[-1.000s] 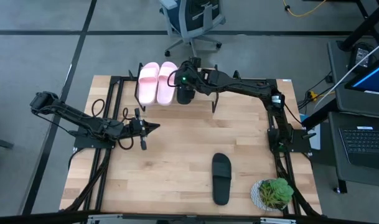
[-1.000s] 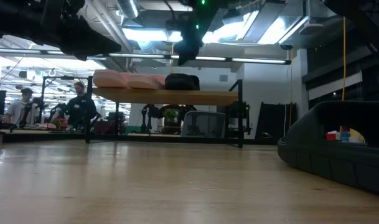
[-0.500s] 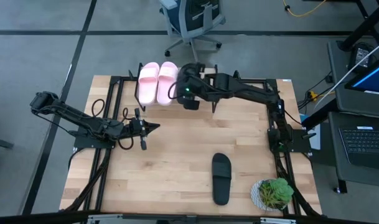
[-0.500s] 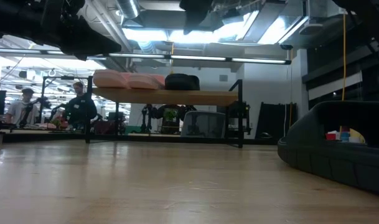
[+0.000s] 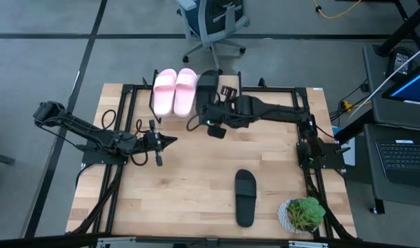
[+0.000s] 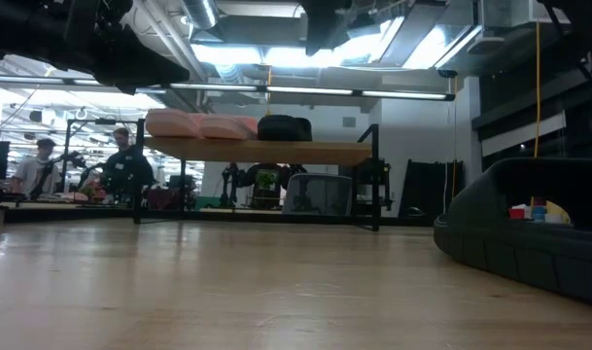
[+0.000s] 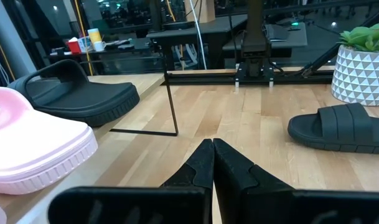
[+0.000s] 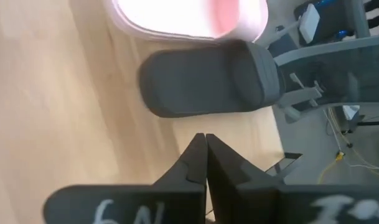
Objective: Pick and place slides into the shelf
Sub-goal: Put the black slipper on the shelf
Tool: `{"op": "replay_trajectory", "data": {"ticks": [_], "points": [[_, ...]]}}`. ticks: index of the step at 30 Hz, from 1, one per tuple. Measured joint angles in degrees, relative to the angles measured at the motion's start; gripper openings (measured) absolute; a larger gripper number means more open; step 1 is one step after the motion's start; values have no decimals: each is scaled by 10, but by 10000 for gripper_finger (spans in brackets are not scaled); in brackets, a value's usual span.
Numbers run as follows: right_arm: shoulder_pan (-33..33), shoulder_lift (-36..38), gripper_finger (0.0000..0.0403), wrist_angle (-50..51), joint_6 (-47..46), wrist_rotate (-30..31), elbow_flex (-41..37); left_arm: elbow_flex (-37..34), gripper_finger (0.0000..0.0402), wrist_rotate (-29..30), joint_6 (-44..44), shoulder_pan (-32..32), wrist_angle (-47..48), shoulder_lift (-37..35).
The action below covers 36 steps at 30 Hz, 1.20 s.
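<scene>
Two pale pink slides and one black slide lie side by side on their soles on the shelf at the table's far edge. They also show in the low view, pink and black. The second black slide lies on the tabletop at the near right. My right gripper is shut and empty, above the table just on the near side of the shelf's black slide. My left gripper is shut and empty at the table's left.
A potted plant in a white patterned pot stands at the near right corner, beside the black slide on the table. An office chair stands beyond the far edge. People show in the room behind.
My right gripper has risen and drawn back from over the shelf's black slide toward the table's near edge. The black slide stays in place on the shelf beside the pink pair.
</scene>
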<state>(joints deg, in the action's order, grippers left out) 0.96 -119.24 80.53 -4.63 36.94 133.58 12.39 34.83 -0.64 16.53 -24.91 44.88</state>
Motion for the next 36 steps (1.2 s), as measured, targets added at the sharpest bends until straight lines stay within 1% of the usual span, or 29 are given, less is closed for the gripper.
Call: {"op": "replay_trajectory", "data": {"ticks": [2,5,8,11,14,18,24,27,29,33,36], "points": [[16,2,2,-13,-19,12,-15,0,2,0,0,0,0,0],[38,3,2,-24,-50,49,-68,0,2,0,0,0,0,0],[54,15,2,-56,-80,53,-138,0,2,0,0,0,0,0],[62,41,2,-117,-93,50,-215,0,2,-6,0,0,0,0],[69,78,1,-199,-98,27,-293,0,2,-28,1,0,0,0],[81,145,1,-314,-71,-5,-395,0,2,-44,3,2,0,0],[98,251,1,-447,-19,-48,-537,0,2,-43,3,1,-2,0],[100,306,2,-509,4,-71,-622,0,2,-43,3,2,-3,0],[100,343,2,-568,18,-92,-683,0,2,-43,5,2,-5,0],[102,414,2,-680,39,-155,-800,0,2,-44,6,2,-6,0],[102,467,3,-718,52,-185,-863,0,2,-46,6,2,-5,0]]}}
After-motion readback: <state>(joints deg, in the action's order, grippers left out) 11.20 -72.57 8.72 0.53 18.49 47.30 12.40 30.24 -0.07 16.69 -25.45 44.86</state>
